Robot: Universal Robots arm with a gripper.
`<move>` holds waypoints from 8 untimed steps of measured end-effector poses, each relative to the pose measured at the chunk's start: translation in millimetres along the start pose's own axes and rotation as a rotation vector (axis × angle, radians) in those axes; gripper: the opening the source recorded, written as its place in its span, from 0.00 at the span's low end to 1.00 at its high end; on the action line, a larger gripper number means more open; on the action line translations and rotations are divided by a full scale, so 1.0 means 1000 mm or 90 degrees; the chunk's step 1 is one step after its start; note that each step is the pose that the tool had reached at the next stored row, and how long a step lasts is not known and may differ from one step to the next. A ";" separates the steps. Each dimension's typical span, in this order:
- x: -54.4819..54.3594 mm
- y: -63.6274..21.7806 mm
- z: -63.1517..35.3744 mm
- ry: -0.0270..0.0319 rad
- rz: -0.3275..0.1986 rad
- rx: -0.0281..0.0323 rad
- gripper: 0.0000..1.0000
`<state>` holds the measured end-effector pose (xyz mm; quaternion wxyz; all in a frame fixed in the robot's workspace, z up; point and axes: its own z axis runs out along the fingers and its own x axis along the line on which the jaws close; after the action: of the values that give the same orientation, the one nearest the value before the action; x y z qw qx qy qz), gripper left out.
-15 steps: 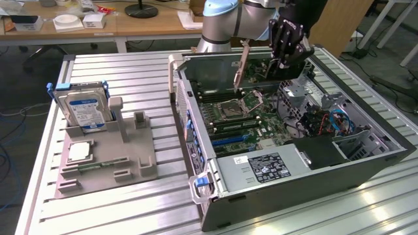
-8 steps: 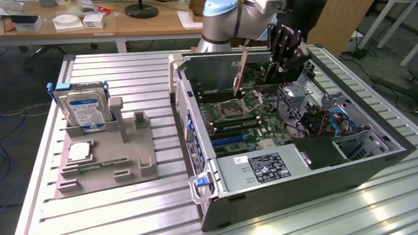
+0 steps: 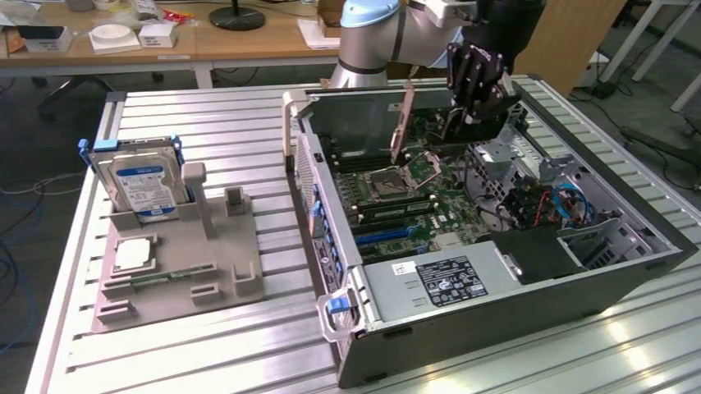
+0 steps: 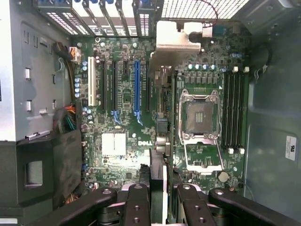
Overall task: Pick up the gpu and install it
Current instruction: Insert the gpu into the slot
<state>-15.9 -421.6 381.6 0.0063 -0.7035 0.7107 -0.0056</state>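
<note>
Silver-bracketed gpu (image 4: pixel 162 84), grasped by the tool (image 4: pixel 160 181), hangs edge-down, bracket (image 4: pixel 176 42) toward rear slots (image 4: pixel 101 16).

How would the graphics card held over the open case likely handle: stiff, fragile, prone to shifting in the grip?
Probably stiff: the graphics card runs straight out from the gripper, edge-on, without sagging. Likely fragile: a thin board that a knock against the case wall could damage. Its metal end bracket sits far from the grip, so it might pivot if bumped.
</note>
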 end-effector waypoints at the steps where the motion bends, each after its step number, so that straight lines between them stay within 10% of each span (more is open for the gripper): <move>1: 0.000 0.0003 0.0000 0.0003 0.000 0.0000 0.27; 8: 0.000 0.0032 0.0010 0.0004 0.000 0.0000 0.27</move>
<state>-19.1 -421.6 380.5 0.0061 -0.7032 0.7109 -0.0058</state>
